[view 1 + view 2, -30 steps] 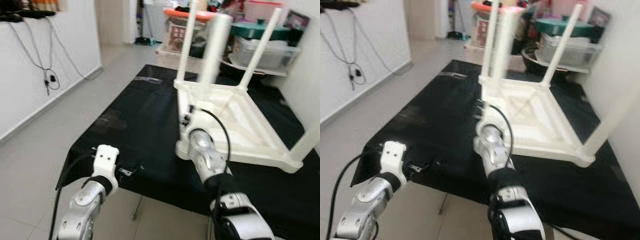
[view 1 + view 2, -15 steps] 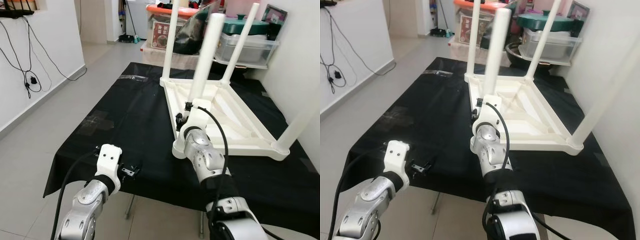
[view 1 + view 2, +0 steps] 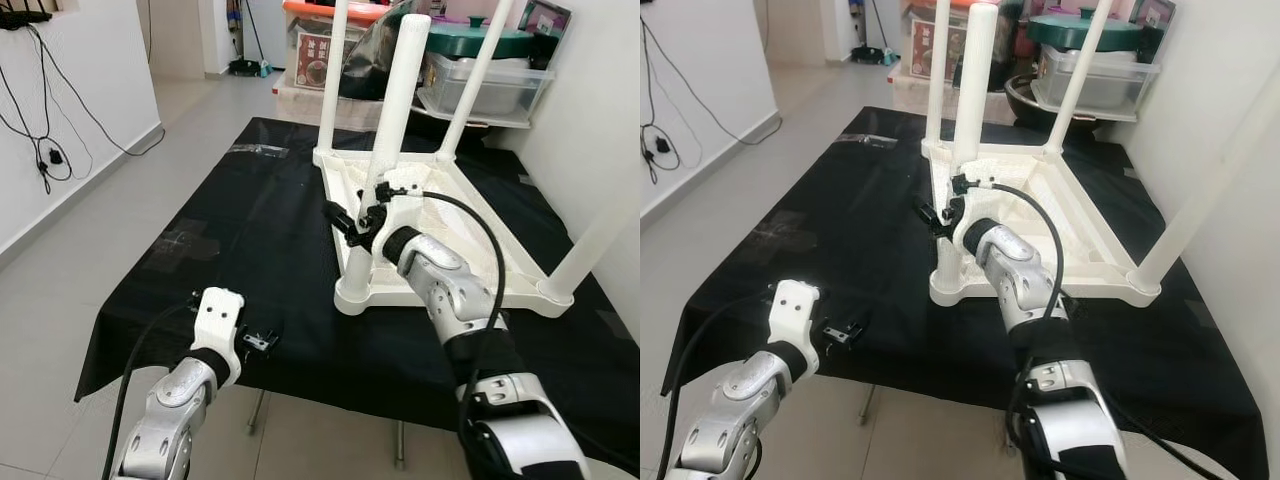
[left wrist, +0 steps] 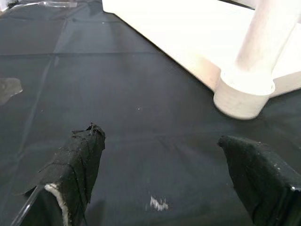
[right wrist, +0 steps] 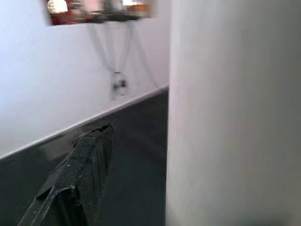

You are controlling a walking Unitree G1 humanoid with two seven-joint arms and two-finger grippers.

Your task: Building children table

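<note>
Now the right gripper [image 3: 352, 222] has been swung around the near leg [image 3: 385, 150] of the upturned children table [image 3: 470, 235] on the black counter [image 3: 250, 230], fingers spread about it. Tightening is judged imminent. The left gripper [image 4: 164, 183] is held spread, empty, at the counter's edge.

The little table [image 3: 470, 235] in the middle of the picture is white, and its legs [image 3: 395, 110] are white too. It lies on a black cloth [image 3: 250, 250]. The floor [image 3: 90, 260] on the left is light grey. The wall [image 3: 70, 120] is white with black wires [image 3: 45, 140]. The robot arms [image 3: 445, 290] are silver with black fingers [image 4: 75, 165].
</note>
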